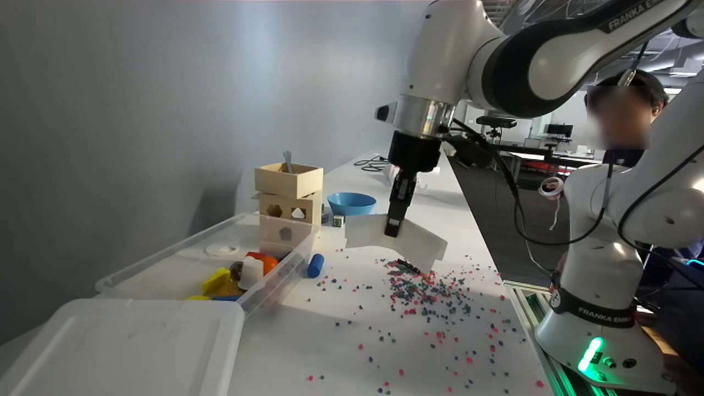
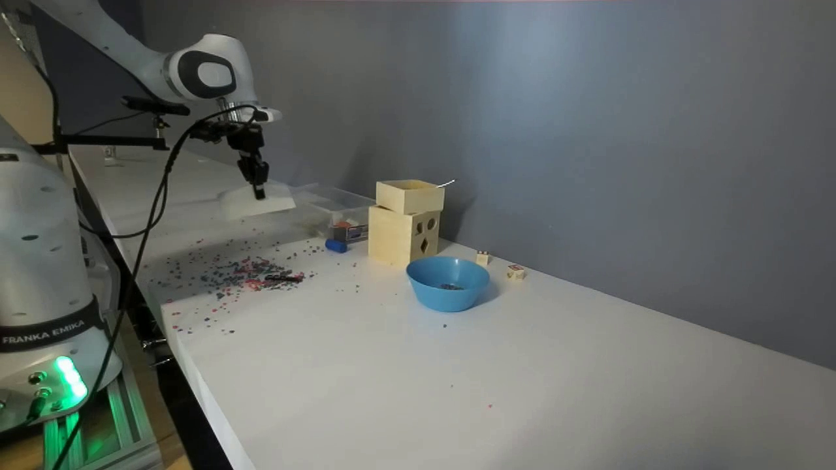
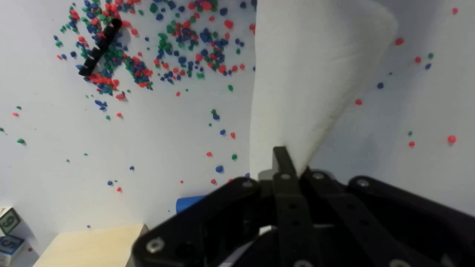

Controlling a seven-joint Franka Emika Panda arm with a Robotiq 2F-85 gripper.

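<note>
In the pinch of the end effector [image 1: 392, 226], a white sheet [image 1: 417, 241]; scattered pellets [image 1: 422, 289] below.

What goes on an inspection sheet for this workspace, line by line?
Surface: white table, strewn with red, green and blue bits.
Thing in use: white sheet, paper or cloth unclear.
Clutter: black strip among the bits; blue bowl with some bits inside; stacked wooden boxes; two small blocks; blue cylinder; clear tub; pale lid.
Claw: shut on the sheet.
Cables: black cable looping beside the arm; coiled cord on the table.
Surroundings: gray wall; person beyond the arm, face blurred.
</note>
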